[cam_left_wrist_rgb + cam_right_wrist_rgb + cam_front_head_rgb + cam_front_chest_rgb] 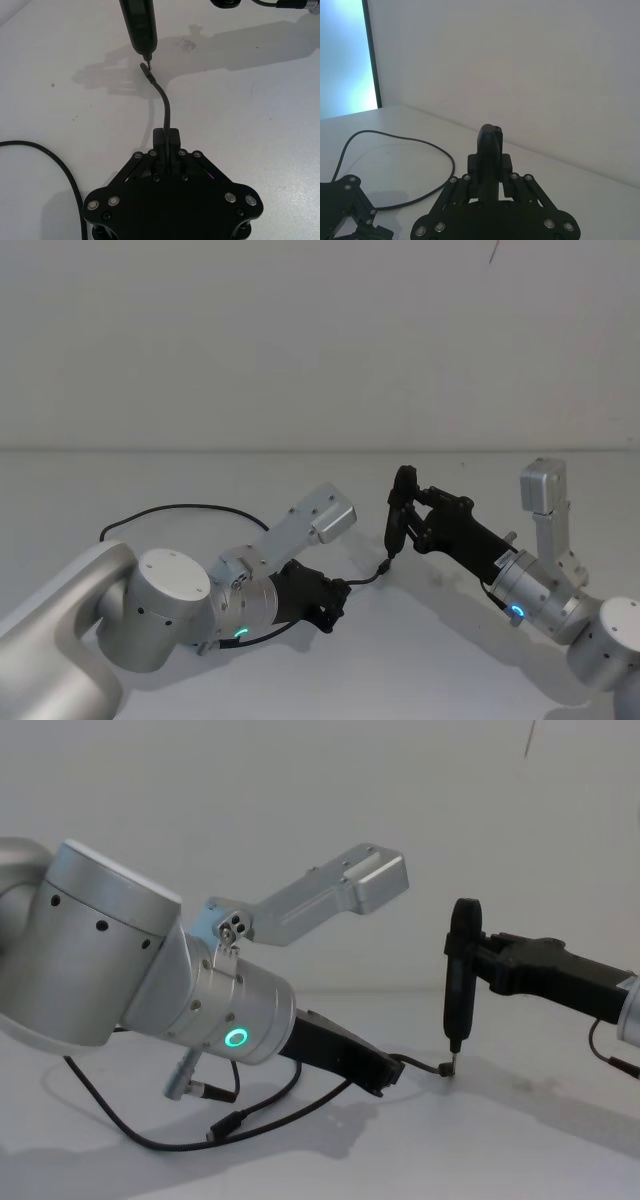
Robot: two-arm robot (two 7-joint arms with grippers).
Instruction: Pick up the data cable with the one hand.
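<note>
The plain white tabletop is where most of the long thin black data cable is left lying, in a loose loop behind the left arm, with more of it trailing under that arm in the chest view. The left gripper is kept low near the table, its jaws pinched shut on the cable's end stretch, so the cord sticks forward and curves up to the small black plug. That looks like a deliberate presentation of the plug. Just above it, a slim black pen-like device is held upright in the closed right gripper, its tip almost touching the plug; real contact can't be made out. What the device actually is can't be told, the cable's far end is hidden under the arm, and the exact pinch point is blocked by the fingers.
</note>
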